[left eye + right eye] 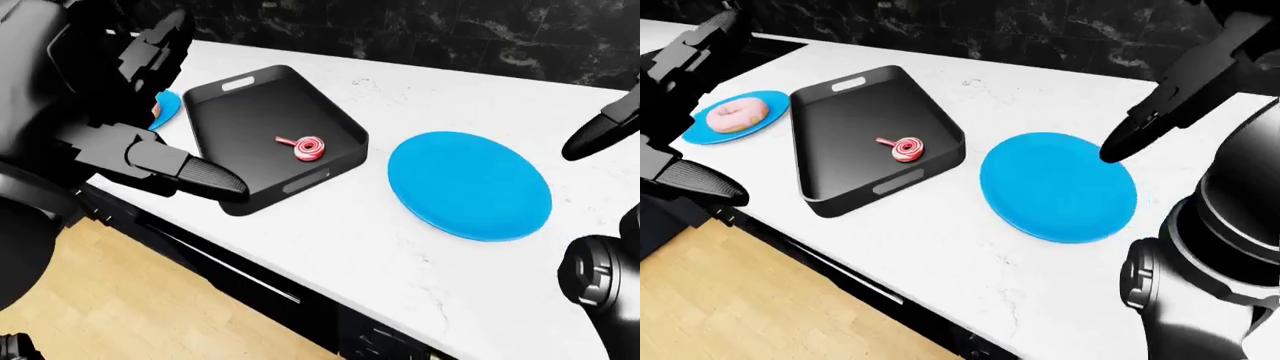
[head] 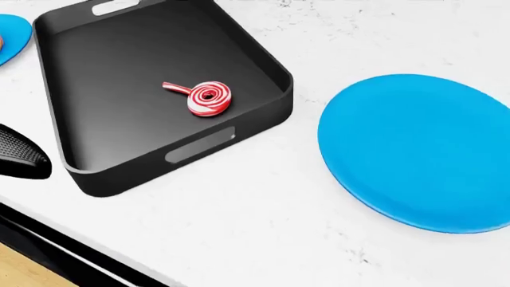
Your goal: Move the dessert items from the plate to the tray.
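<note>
A black tray (image 2: 119, 173) with handle slots holds a red-and-white swirl lollipop (image 2: 205, 97). To its right lies a large bare blue plate (image 2: 423, 149). In the right-eye view a small blue plate (image 1: 700, 131) left of the tray carries a pink donut (image 1: 737, 114). My right hand (image 1: 1135, 135) hangs open and empty above the large plate's right edge. My left hand (image 1: 170, 120) is open and empty, hovering by the tray's left side; one dark finger (image 2: 20, 160) shows at the head view's left edge.
The things lie on a white marble counter (image 1: 330, 247) against a dark stone wall (image 1: 420, 30). The counter's near edge (image 1: 250, 259) drops to black cabinets and a wooden floor (image 1: 130, 315). My right forearm (image 1: 1220, 225) fills the right-eye view's right side.
</note>
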